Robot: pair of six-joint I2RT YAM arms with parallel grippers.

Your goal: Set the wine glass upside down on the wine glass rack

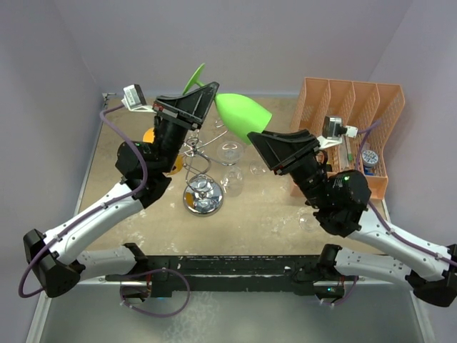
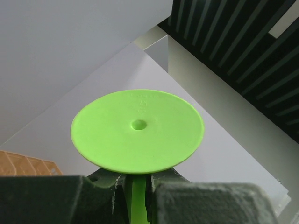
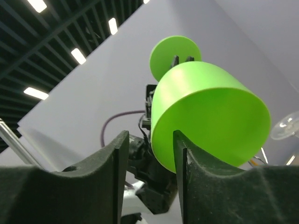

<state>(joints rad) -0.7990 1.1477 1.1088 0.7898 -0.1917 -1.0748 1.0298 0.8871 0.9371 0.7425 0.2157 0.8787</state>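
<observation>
On the table [image 1: 285, 214], an orange organiser [image 1: 357, 107] stands at the far right and the chrome rack [image 1: 203, 193] near the centre. The green glass [image 1: 241, 116] is held tilted in the air near the rack. The left gripper [image 2: 138, 179] pinches its stem, while the right gripper [image 3: 149, 140] sits just beside the bowl, fingers spread.

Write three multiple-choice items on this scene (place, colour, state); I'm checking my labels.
1. The orange file organiser stands: A far right of the table; B near left; C centre.
2. The held wine glass is: A red; B clear; C green.
3. The left hand is: A open; B shut on the glass stem; C out of view.
Key: A, it stands at the far right edge; C, bowl and foot are green; B, fingers pinch the stem.
</observation>
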